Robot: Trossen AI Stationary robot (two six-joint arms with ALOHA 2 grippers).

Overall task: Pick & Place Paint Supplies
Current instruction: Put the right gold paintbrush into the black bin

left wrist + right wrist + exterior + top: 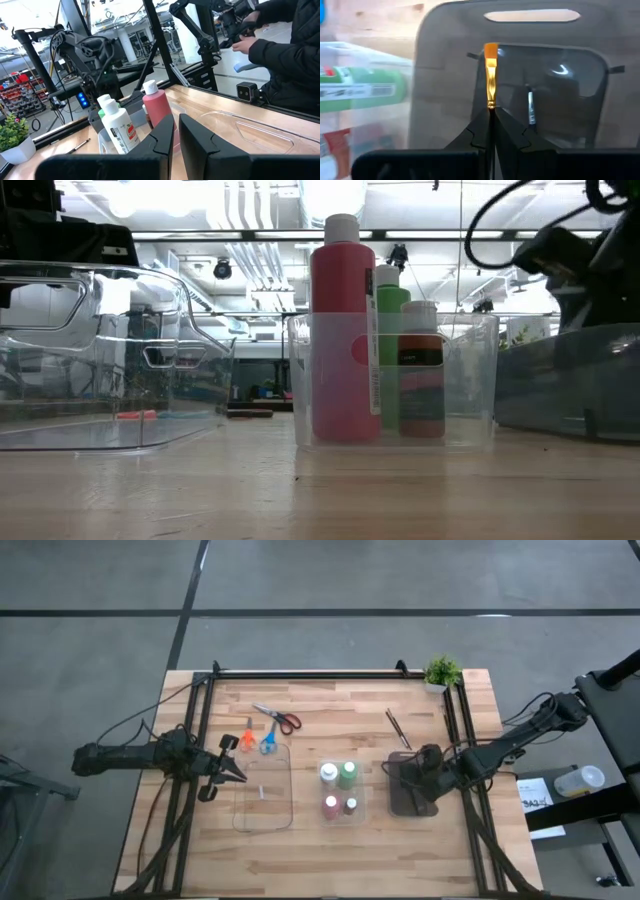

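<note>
Four paint bottles are seen grouped in a small clear bin near the table's middle: a white-bodied bottle, a green bottle, a red bottle and a smaller brownish bottle. In the low view the red bottle stands tallest in front, with a grey cap; a strip of print runs down its side but cannot be read. In the left wrist view the white-bodied bottle bears a label with a red emblem and small text, also unreadable. Three scissors are counted on the wood behind a large clear tray: an orange-handled pair, a blue-handled pair just beside it, and a larger red-handled pair farther back. Two thin dark paintbrushes lie on the bare wood behind a dark grey tray. One more paintbrush, with an orange bristle tip and a gold ferrule, is clamped between the closed fingers of the right gripper and held over the dark grey tray, in which a further brush is seen lying. The left gripper is held at the left edge of the clear tray, its fingers drawn narrow with only a slim gap and nothing visible between them. One small potted plant stands at the back right corner. A person's dark sleeve is seen beyond the table.
</note>
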